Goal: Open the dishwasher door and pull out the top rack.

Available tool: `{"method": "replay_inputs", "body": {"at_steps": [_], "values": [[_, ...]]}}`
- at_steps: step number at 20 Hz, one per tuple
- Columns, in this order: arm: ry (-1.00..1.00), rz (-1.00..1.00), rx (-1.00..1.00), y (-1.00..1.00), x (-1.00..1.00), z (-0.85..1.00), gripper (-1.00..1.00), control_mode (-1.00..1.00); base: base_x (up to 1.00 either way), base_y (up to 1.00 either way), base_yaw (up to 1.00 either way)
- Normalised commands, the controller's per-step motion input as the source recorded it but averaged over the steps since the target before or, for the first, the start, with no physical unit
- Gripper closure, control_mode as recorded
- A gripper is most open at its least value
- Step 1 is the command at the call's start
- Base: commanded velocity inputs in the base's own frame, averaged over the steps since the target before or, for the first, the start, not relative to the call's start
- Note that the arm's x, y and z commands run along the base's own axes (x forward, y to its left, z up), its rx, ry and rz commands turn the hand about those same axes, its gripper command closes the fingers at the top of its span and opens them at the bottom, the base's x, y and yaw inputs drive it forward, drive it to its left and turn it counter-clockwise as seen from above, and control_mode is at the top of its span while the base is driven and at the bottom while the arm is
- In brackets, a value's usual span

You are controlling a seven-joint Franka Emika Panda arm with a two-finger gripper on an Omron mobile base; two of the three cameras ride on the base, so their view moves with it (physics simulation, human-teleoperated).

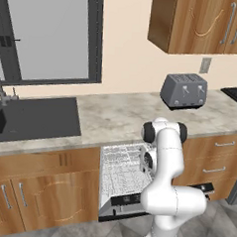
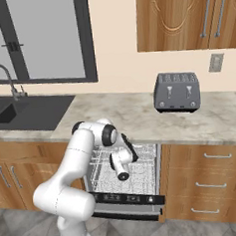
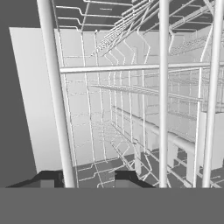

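The dishwasher door (image 1: 128,199) (image 2: 126,199) hangs swung down and open, its black control strip facing outward. Behind and above it the white wire top rack (image 1: 121,166) (image 2: 143,168) (image 3: 131,68) shows in the opening under the counter. My arm bends down over the door, and my gripper (image 1: 147,161) (image 2: 123,175) (image 3: 87,177) is at the rack's front. In the hand view the fingers are spread, and a thick upright rack wire (image 3: 57,109) stands between them, close to the left fingertip (image 3: 48,178). The gripper is open. The door handle is visible.
A grey toaster (image 1: 184,90) (image 2: 177,92) stands on the marble counter above the drawers (image 1: 217,161) (image 2: 214,183) right of the dishwasher. The dark sink (image 1: 31,117) (image 2: 24,111) and wooden cabinet doors (image 1: 41,195) lie to the left.
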Motion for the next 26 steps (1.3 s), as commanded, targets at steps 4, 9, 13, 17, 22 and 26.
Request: {"method": "replay_inputs", "body": {"at_steps": [4,9,13,17,22,26], "values": [[0.07,0.00,0.00,-0.34,-0.64,-0.46,1.00,-1.00,0.00,0.00,0.00],[0.06,0.00,0.00,-0.26,-0.58,-0.38,1.00,-1.00,0.00,0.00,0.00],[0.06,0.00,0.00,-0.28,-0.56,-0.28,1.00,-1.00,0.00,0.00,0.00],[0.05,0.00,0.00,-0.39,-0.66,-0.20,1.00,-1.00,0.00,0.00,0.00],[0.11,0.04,0.00,-0.38,-0.50,-0.03,1.00,-1.00,0.00,0.00,0.00],[0.17,0.06,0.00,-0.40,-0.33,0.00,1.00,-1.00,0.00,0.00,0.00]]}}
